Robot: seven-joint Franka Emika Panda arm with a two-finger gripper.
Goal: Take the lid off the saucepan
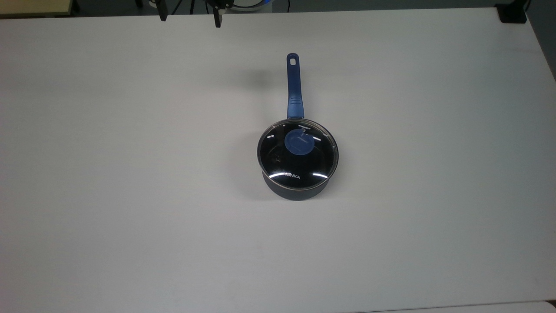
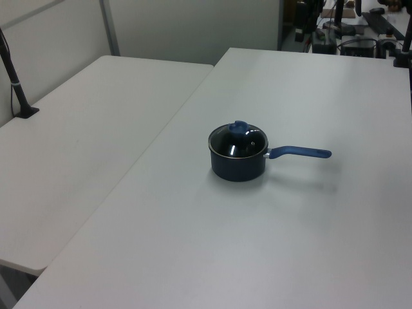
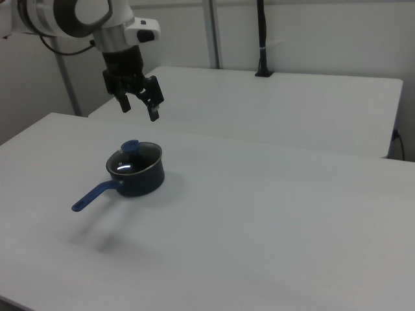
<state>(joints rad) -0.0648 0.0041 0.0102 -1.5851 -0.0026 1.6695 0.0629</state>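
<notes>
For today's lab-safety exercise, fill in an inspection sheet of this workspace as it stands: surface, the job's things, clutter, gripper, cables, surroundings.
Surface: white table, bare around the pan.
Job's things: saucepan upright near the table's middle, its blue handle pointing to the top view's top; lid seated on the rim, blue knob at centre.
Clutter: none on the table.
Gripper: gripper open, empty, in the air high above the table on the pan's handle side, touching nothing.
Cables: a cable along a black post on the neighbouring table.
Surroundings: second white table alongside, plain wall panels behind.
</notes>
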